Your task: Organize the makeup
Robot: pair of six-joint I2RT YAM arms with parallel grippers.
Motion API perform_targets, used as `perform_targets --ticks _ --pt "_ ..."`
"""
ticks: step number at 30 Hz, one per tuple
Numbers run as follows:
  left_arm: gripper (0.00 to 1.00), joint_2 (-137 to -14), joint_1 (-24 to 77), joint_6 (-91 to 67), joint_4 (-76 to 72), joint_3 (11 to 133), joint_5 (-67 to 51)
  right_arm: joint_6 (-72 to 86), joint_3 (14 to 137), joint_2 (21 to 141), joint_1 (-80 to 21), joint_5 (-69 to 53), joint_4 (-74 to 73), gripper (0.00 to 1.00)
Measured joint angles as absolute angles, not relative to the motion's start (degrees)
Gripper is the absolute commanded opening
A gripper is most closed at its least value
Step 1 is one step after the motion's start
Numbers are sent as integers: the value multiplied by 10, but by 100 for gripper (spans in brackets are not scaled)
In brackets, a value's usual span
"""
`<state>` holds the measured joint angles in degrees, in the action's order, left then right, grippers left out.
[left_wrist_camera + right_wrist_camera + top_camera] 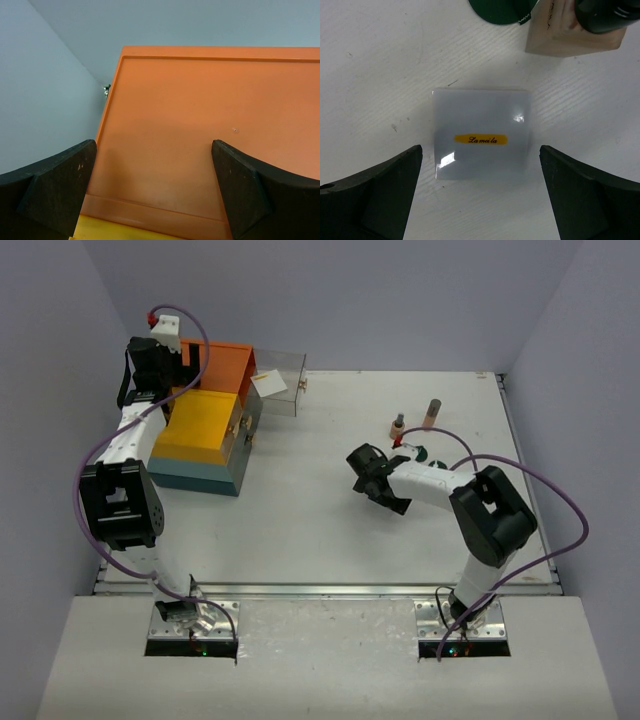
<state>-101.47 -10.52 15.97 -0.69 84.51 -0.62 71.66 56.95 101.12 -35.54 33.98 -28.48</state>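
Note:
My right gripper [368, 472] is open and low over the table. In the right wrist view a flat white square packet [481, 134] with a yellow label lies flat between and just ahead of my open gripper [480, 197], untouched. A dark green disc [500, 10] and a tan bottle with a dark cap [572, 30] lie beyond it. In the top view the disc [418, 453] and two tan bottles [398, 426] [432, 413] sit right of the gripper. Another white packet [268, 383] lies in a clear open drawer [285, 390]. My left gripper [160, 370] is open and empty over the drawer box.
The drawer box stands at the far left, with an orange top [225, 365], a yellow section [200, 425] and a teal base [205, 475]. The left wrist view shows the orange top [200, 125] close under the open gripper [155, 192], with the wall at left.

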Motion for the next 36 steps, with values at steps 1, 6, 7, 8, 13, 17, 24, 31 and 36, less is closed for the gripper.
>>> perform_targets --ticks 1,6,7,8,13,17,24,31,36 --pt "100 -1015 -105 160 -7 845 -6 709 566 1012 -348 332 -275 99" --pt "100 -1015 -105 159 -7 845 -6 672 541 1023 -323 304 -226 94" --pt "100 -1015 -105 159 -7 845 -6 663 541 1023 -323 301 -221 92" --pt "100 -1015 -105 159 -7 845 -6 654 541 1024 -323 300 -217 87" --pt "100 -1015 -105 155 -7 845 -6 619 542 1028 -324 294 -194 49" --pt "100 -1015 -105 155 -6 845 -6 589 533 1026 -327 292 -167 32" --pt "100 -1011 -105 155 -22 832 -4 520 525 1023 -385 281 -127 29" --pt "100 -1006 -105 155 -35 820 -1 436 526 982 -439 215 -98 29" --pt "100 -1004 -105 155 -37 818 0 362 577 908 -435 197 -59 30"
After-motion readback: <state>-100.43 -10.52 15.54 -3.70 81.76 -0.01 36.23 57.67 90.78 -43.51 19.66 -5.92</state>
